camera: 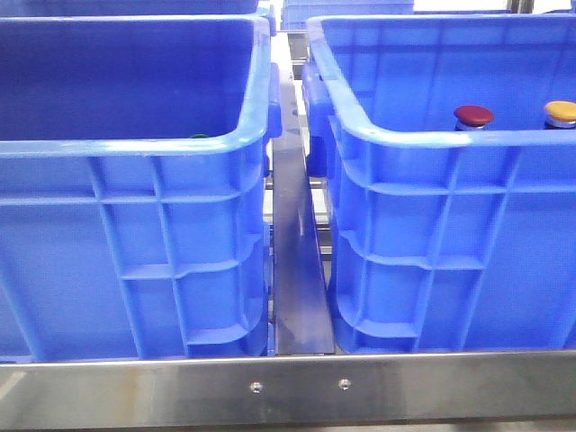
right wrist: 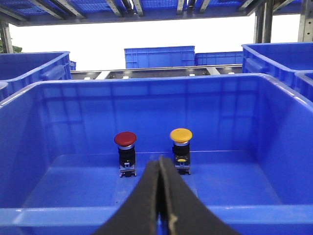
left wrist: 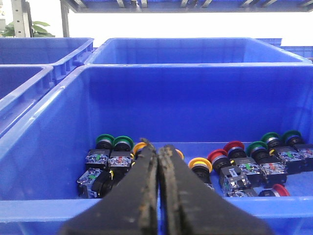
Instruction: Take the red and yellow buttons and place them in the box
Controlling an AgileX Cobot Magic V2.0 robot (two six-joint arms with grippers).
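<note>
A dark red button (camera: 473, 114) and a yellow button (camera: 561, 111) stand upright side by side inside the right blue box (camera: 432, 137). The right wrist view shows the same red button (right wrist: 125, 139) and yellow button (right wrist: 181, 135) on the box floor (right wrist: 234, 181). My right gripper (right wrist: 160, 159) hangs shut and empty over the near rim, short of both. My left gripper (left wrist: 157, 147) is shut and empty over the near rim of the left crate (left wrist: 186, 98). Neither gripper shows in the front view.
The left crate (camera: 135, 148) holds several loose buttons: green ones (left wrist: 123, 142), yellow ones (left wrist: 200, 164) and red ones (left wrist: 217, 156), lying on their sides. A narrow metal strip (camera: 292, 252) separates the two crates. More blue crates (right wrist: 159, 56) stand behind.
</note>
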